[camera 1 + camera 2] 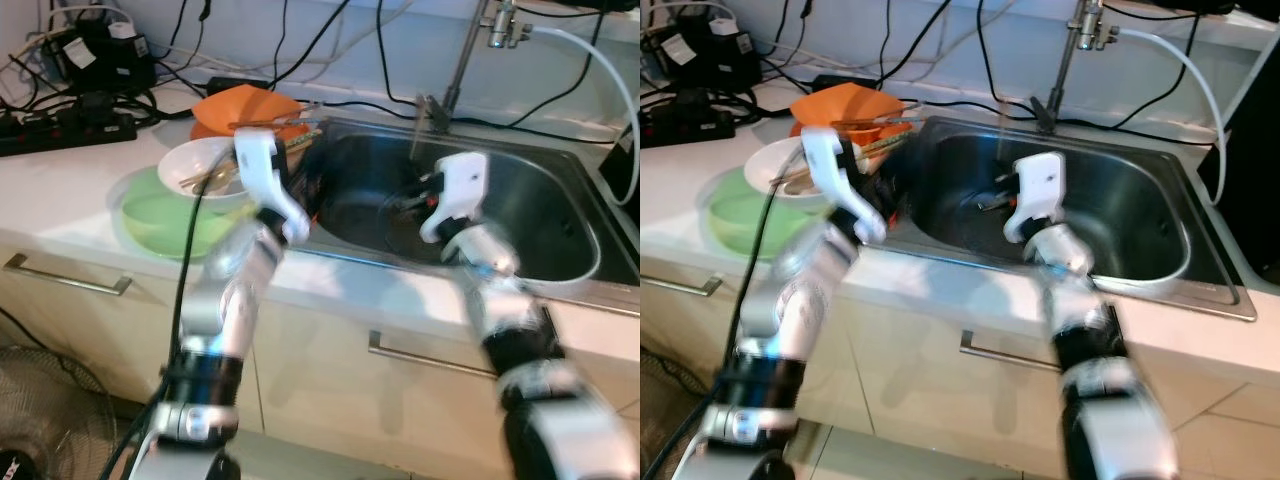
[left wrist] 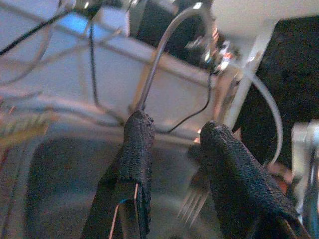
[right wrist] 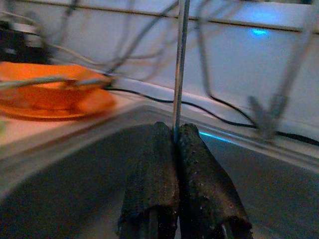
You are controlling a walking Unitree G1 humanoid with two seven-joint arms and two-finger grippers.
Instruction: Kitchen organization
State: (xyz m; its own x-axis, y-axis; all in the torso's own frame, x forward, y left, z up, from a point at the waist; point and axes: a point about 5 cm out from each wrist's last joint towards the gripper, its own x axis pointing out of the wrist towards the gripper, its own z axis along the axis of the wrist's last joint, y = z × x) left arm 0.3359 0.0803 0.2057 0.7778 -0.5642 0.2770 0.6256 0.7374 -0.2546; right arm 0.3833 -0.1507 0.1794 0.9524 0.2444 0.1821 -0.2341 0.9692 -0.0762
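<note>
Cables are trailing along the wall at 12 o'clock, a faucet rising behind the sink. On the tabletop at 9 o'clock, bowls are holding utensils. Over the sink, the right claw is pinching a thin rod; the left claw is spread before a fork.
</note>
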